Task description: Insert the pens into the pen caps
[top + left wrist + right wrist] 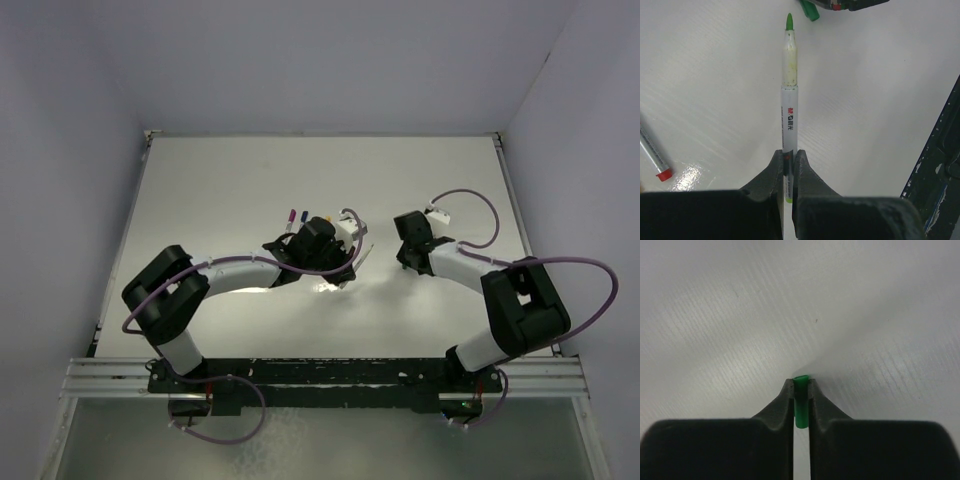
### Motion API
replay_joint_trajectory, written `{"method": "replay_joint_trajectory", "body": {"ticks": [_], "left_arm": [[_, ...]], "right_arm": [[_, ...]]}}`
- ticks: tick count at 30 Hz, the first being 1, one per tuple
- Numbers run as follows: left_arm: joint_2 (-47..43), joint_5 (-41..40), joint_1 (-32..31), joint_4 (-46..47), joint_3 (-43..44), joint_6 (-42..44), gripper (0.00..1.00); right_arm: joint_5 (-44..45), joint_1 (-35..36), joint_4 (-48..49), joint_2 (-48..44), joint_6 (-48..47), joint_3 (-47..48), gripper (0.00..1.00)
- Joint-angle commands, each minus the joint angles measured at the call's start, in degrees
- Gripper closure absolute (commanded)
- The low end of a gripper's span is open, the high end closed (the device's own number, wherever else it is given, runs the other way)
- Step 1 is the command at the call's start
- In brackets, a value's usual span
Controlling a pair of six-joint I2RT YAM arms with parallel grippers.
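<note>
Two-arm capping task, mid-cycle. The left gripper (788, 155) was clamped shut on the lower barrel of the green pen (789, 100), which ran straight up the middle of the left wrist view with its bare green tip near the top edge. The right gripper (800, 385) was pinched closed on the green cap (800, 407), whose end just showed past the fingertips at the centre of the right wrist view. In the left wrist view the same cap appeared at the top edge, just right of the pen tip and apart from it (near, not yet aligned or touching). In the top view both grippers sat near the centre of the table (230, 180), facing each other across a gap.

Progress, as judged: pen and cap were each picked up, but not yet joined; the insertion itself was pending. A red-ended pen (652, 155) lay on the table at the lower left of the left wrist view, and a purple-ended stick (303, 214) lay beside it in the top view; whether these were capped could not be told. Other pen ends, a blue one and a yellow one, were visible near the purple one.
</note>
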Motion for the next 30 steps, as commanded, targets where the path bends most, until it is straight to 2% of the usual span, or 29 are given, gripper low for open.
{"method": "replay_joint_trajectory", "body": {"ticks": [1, 5, 10, 16, 21, 30], "left_arm": [[0.3, 1.1, 0.1, 2.3, 0.8, -0.3, 1.0], [0.3, 1.1, 0.1, 2.4, 0.8, -0.5, 1.0], [0.9, 1.9, 0.2, 2.6, 1.4, -0.4, 1.0], [1.2, 3.3, 0.4, 3.4, 3.6, -0.7, 1.0], [0.9, 6.8, 0.6, 6.6, 5.0, -2.7, 1.0], [2.2, 13.5, 0.8, 13.5, 7.2, -9.6, 1.0]], "right_arm": [[-1.4, -0.2, -1.6, 1.8, 0.1, 0.6, 0.99], [-3.5, -0.2, -1.1, 0.6, -1.5, 0.4, 1.0], [-4.7, -0.2, 1.0, -5.6, -4.9, 0.4, 1.0], [-7.7, -0.2, 12.1, -17.6, -9.7, -2.3, 1.0], [-10.4, -0.2, 25.4, -27.9, -13.2, -7.3, 1.0], [-10.8, -0.2, 44.6, -36.3, -11.8, -16.3, 1.0]]}}
